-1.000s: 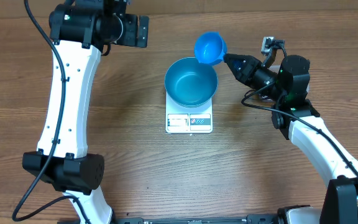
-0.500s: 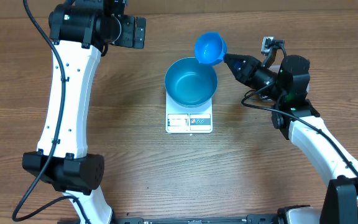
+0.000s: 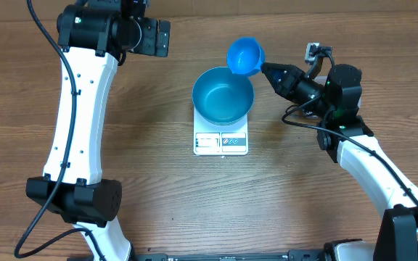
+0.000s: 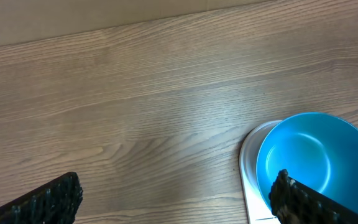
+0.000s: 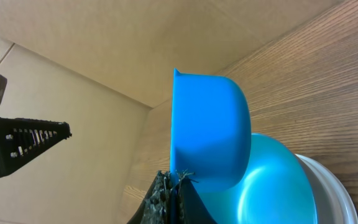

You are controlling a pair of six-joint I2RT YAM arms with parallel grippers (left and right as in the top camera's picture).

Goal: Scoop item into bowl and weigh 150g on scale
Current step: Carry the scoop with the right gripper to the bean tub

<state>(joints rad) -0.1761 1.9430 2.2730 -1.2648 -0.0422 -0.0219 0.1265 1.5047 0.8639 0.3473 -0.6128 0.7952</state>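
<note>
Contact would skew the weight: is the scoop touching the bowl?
Cannot tell. Overhead and right wrist views both show the scoop overlapping the bowl rim, hiding any gap or contact.

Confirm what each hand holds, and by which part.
Right hand grips the small blue plastic scoop at its handle end; left hand is open, holding nothing.

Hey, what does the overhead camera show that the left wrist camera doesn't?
Only overhead: most of the scoop, gripped by the shut right tool by the bowl's rim, and the scale's display strip. Only left wrist: the left tool open wide over the table. Both: the scoop's edge and the empty blue bowl sitting on the scale.
</note>
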